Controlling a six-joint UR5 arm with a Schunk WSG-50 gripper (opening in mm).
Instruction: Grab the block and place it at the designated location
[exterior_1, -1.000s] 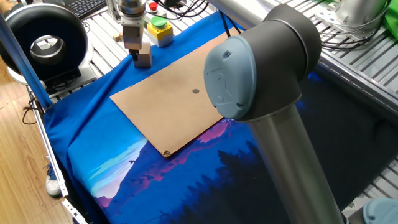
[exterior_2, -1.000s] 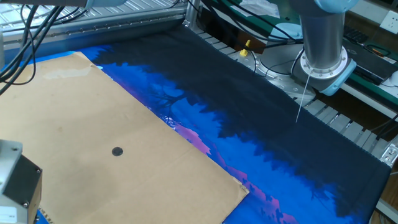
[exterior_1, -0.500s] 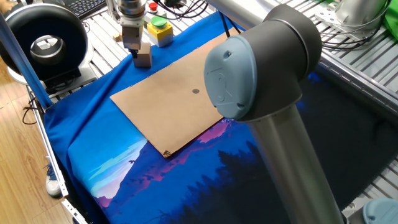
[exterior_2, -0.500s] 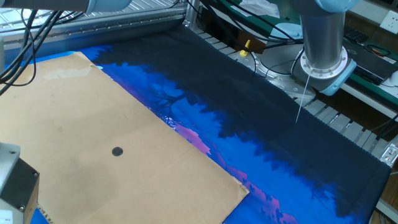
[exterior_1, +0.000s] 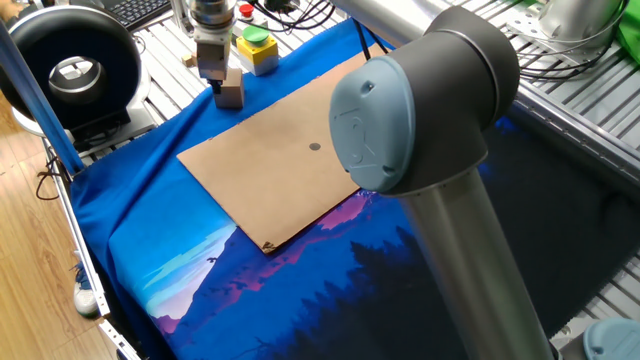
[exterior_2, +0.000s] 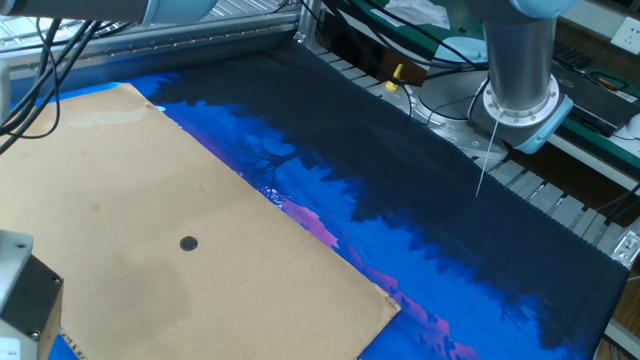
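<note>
The block, a light tan wooden cube, is between the fingertips of my gripper at the far left, just off the brown board's far corner and over the blue cloth. The jaws look shut on it, with one dark finger on its left side and the other finger hidden behind it. The dark grey dot at the board's centre lies well to the right of the gripper. In the other fixed view only a grey part of the gripper shows at the bottom left. The dot and the board show there, but the block is hidden.
A yellow box with a green button stands just behind the gripper. A black round device sits at the far left. My arm's large grey elbow blocks the middle right. The arm's base and cables stand beyond the cloth.
The gripper has shifted very slightly, but the block has not moved. In the other fixed view the gripper's grey part has slid a little toward the left edge.
</note>
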